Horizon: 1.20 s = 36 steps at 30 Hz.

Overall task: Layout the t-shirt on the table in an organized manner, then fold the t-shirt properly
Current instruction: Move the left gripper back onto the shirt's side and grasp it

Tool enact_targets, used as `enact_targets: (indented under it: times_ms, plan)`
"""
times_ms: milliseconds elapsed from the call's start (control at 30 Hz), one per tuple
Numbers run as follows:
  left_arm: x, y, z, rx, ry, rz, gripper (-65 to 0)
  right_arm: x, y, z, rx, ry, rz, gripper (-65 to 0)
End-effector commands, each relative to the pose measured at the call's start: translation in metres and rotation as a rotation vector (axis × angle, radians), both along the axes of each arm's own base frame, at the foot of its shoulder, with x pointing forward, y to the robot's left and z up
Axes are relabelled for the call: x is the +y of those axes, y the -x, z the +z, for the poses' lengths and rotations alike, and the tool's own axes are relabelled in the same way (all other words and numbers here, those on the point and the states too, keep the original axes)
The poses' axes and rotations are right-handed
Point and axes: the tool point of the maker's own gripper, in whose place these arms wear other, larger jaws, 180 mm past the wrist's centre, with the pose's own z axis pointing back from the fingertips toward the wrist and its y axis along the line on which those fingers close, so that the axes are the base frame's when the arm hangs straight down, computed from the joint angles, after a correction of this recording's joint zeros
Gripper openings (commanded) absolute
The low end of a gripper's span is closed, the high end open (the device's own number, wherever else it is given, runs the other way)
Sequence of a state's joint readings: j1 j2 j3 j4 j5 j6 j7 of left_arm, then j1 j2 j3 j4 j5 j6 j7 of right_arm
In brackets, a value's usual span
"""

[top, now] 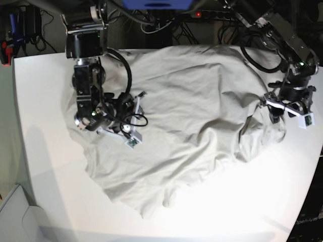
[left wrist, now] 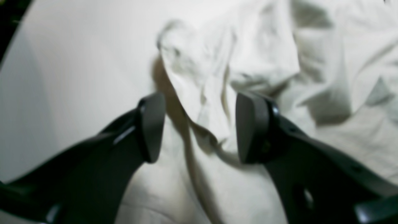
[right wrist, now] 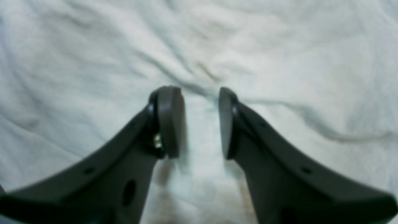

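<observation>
My shirt (top: 186,116) lies bumpy on the desk (top: 45,166), not folded. Left pincer (left wrist: 199,127) and right pincer (right wrist: 202,123) gape, holding nothing.

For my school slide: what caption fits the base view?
Two robot arms spread a wrinkly t-shirt on a white table.

The base view looks steeply down from high over the desk (top: 40,171), taking in both arms and the whole t-shirt (top: 186,106). Each wrist view sits just behind its end effector, facing down close onto cloth. The left wrist view shares the shirt's edge and bare desk with the base view.
</observation>
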<state>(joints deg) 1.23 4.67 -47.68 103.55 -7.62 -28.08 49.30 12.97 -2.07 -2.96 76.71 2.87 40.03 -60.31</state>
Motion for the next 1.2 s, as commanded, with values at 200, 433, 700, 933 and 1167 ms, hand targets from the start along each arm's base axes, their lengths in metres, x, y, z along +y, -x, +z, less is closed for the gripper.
enact_targets:
  times_ms: [200, 433, 700, 933, 1167]
  plan:
    - [0.033, -0.026, 0.000, -0.047, 0.054, 0.028, -29.3, 0.000, -0.007, 0.007, -0.018, 0.007, -0.001, -43.5]
    - [0.043, -0.032, -0.021, -0.063, 0.124, 0.071, -29.3, -0.002, -0.007, 0.007, -0.018, 0.010, -0.002, -43.5]
    - [0.038, -0.040, -0.040, -0.055, 0.184, 0.078, -36.8, -0.002, -0.008, 0.007, -0.020, 0.011, -0.002, -43.5]
    - [0.036, -0.045, -0.041, -0.056, 0.199, 0.077, -45.7, -0.003, -0.007, 0.006, -0.018, 0.013, -0.001, -43.5]
    - [0.035, -0.045, -0.041, -0.057, 0.200, 0.075, -46.3, -0.006, -0.007, 0.006, -0.018, 0.021, -0.003, -43.5]
